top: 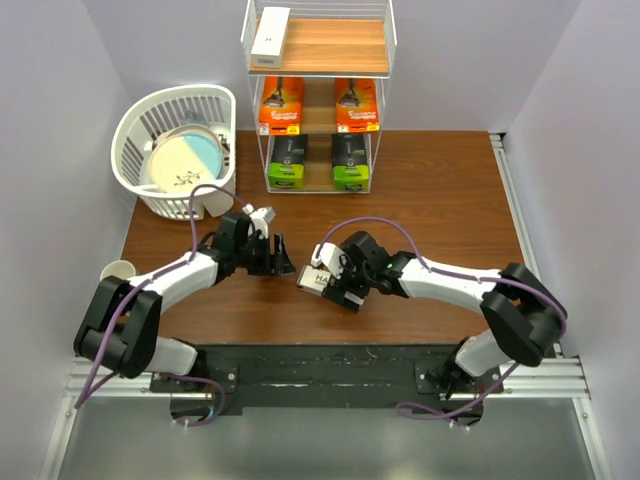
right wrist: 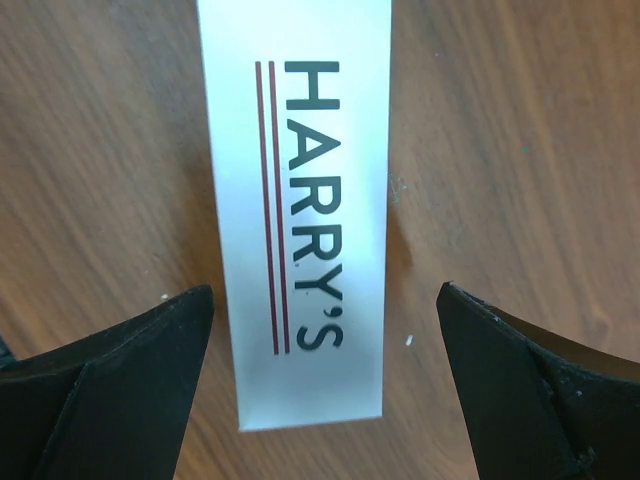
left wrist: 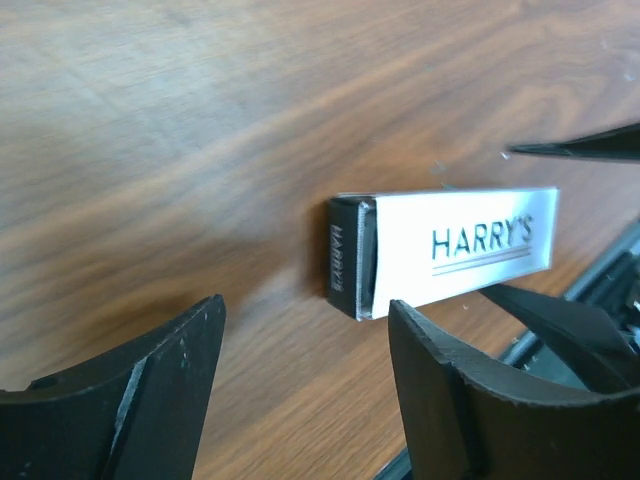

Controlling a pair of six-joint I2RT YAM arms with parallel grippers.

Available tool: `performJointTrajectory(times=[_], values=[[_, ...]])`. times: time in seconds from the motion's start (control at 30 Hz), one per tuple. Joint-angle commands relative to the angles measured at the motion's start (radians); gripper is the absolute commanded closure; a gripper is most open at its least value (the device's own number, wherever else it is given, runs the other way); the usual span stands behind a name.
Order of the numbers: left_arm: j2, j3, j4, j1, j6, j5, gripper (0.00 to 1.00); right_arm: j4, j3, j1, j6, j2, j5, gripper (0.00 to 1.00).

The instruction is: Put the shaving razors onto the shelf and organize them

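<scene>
The white HARRY'S box (top: pixel 313 281) lies flat on the table between both grippers. My right gripper (top: pixel 332 284) is open right over it; in the right wrist view the box (right wrist: pixel 300 200) lies between the spread fingers without touching them. My left gripper (top: pixel 281 257) is open just left of it; in the left wrist view the box (left wrist: pixel 445 250) lies ahead of the fingers. The shelf (top: pixel 318 95) stands at the back with one white box (top: pixel 270 34) on top, two orange boxes (top: pixel 281 104) in the middle tier and two black-and-green packs (top: pixel 287 162) on the lowest.
A white slatted basket (top: pixel 150 120) with a plate in it stands at the back left. A cup (top: pixel 118 271) sits at the table's left edge. The table's dark front rail (top: pixel 330 360) runs along the near edge.
</scene>
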Motion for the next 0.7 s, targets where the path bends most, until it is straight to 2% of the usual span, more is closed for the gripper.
performJointTrajectory(times=[0.0,0.03,0.1,0.13,0.27,0.37,0.4,0.43,0.47,0.5,0.6,0.67], values=[[-0.018,-0.097,0.26,0.006,-0.081,0.157,0.28,0.037,0.04,-0.006,0.011,0.044,0.015,0.07],[-0.024,-0.111,0.285,0.007,-0.088,0.179,0.29,0.031,0.05,-0.023,0.02,0.057,-0.04,0.15],[-0.036,-0.136,0.314,0.007,-0.088,0.208,0.29,0.001,0.093,-0.04,0.065,0.074,-0.098,0.23],[-0.057,-0.145,0.319,0.007,-0.088,0.209,0.29,-0.01,0.107,-0.058,0.087,0.096,-0.132,0.31],[-0.123,-0.218,0.375,0.01,-0.101,0.22,0.29,-0.009,0.155,-0.086,0.182,0.134,-0.264,0.43],[-0.15,-0.252,0.437,0.009,-0.123,0.268,0.28,0.071,0.152,-0.16,0.358,0.148,-0.371,0.43],[-0.154,-0.258,0.472,0.009,-0.129,0.298,0.26,0.112,0.141,-0.186,0.506,0.154,-0.469,0.43],[-0.156,-0.266,0.498,0.009,-0.134,0.309,0.26,0.161,0.126,-0.241,0.585,0.16,-0.524,0.43],[-0.156,-0.284,0.527,0.009,-0.138,0.314,0.25,0.301,0.077,-0.267,0.666,0.169,-0.57,0.43],[-0.156,-0.297,0.617,0.009,-0.173,0.302,0.23,0.373,0.051,-0.289,0.808,0.185,-0.624,0.43],[-0.078,-0.295,0.734,0.009,-0.23,0.282,0.22,0.588,-0.034,-0.338,1.013,0.221,-0.648,0.39],[-0.049,-0.263,0.741,0.009,-0.227,0.265,0.22,0.68,-0.069,-0.361,1.086,0.24,-0.657,0.36]])
